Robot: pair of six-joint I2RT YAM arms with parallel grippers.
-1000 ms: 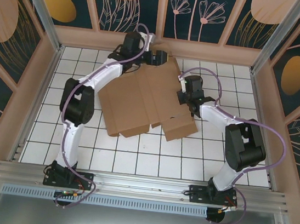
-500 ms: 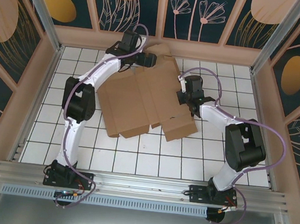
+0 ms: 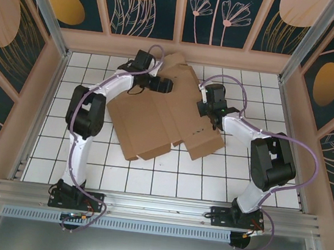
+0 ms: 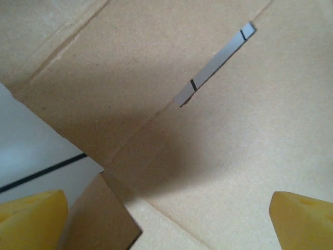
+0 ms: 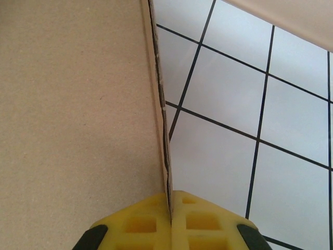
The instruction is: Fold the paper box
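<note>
On the paper box (image 3: pixel 156 114) edge, right pincer (image 5: pixel 170 197) clamps — open tiles (image 5: pixel 234 130) beyond.

In the left wrist view the paper box (image 4: pixel 208 156) runs off the top and right edges and the left gripper (image 4: pixel 166 224) above the box shows its fingertips (image 4: pixel 31 219) cropped, while the right gripper (image 5: pixel 170 224) has its pads (image 5: pixel 140 226), at the box's edge, cut off below.

Plain brown is seen all over the paper box (image 3: pixel 155 117). The table (image 3: pixel 148 175) is tiled white with thin black lines, and bright yellow is shown on the fingers of the left gripper (image 4: pixel 166 224) and right gripper (image 5: pixel 170 213).
</note>
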